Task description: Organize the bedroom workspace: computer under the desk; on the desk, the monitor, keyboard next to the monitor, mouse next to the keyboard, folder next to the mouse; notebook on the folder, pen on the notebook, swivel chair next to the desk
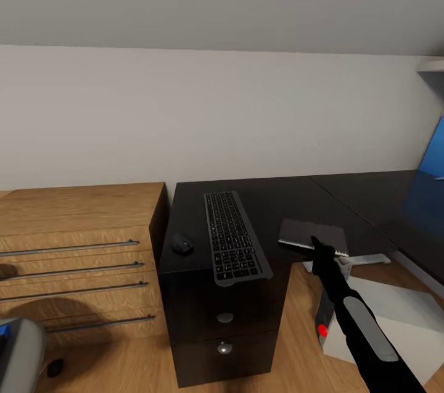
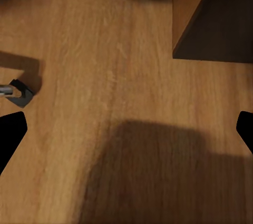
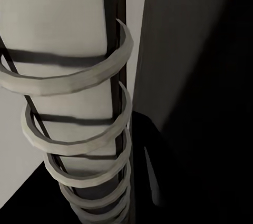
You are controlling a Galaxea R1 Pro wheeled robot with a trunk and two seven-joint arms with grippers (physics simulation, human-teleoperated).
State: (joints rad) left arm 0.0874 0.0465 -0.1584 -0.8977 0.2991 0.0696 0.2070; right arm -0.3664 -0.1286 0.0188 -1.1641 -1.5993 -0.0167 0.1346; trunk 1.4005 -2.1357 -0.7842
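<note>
Grey sloped walls close the bedroom behind the glossy black desk (image 1: 290, 195), and on its near edge the dark grey notebook (image 1: 313, 237) lies flat, its pale ring-bound edge facing the robot and its long axis running across the desk front, partly overhanging the rim. The right gripper (image 1: 322, 253) sits right at that bound edge; in the right wrist view the spiral rings (image 3: 79, 129) loom very close along the notebook's spine, so the fingers appear to be on or at the binding, though I cannot tell from these pictures whether they are clamped on it. The notebook thus lies directly ahead of the right arm, and its spine runs crosswise to the arm's reach. To the left of it the keyboard (image 1: 233, 236) rests on the desk with its long axis pointing away from the robot, its near end hanging slightly over the drawer unit, and the mouse (image 1: 182, 243) sits just beside the keyboard's left side. Beyond these, a light oak cabinet (image 1: 74, 245) stands against the desk's left end. The pale computer (image 1: 376, 319) rests on the floor in front of the desk. The left gripper (image 2: 126, 129) hangs over bare wood floor with its fingers spread wide, holding nothing and well away from the notebook, so the right arm is clearly the nearer one.
</note>
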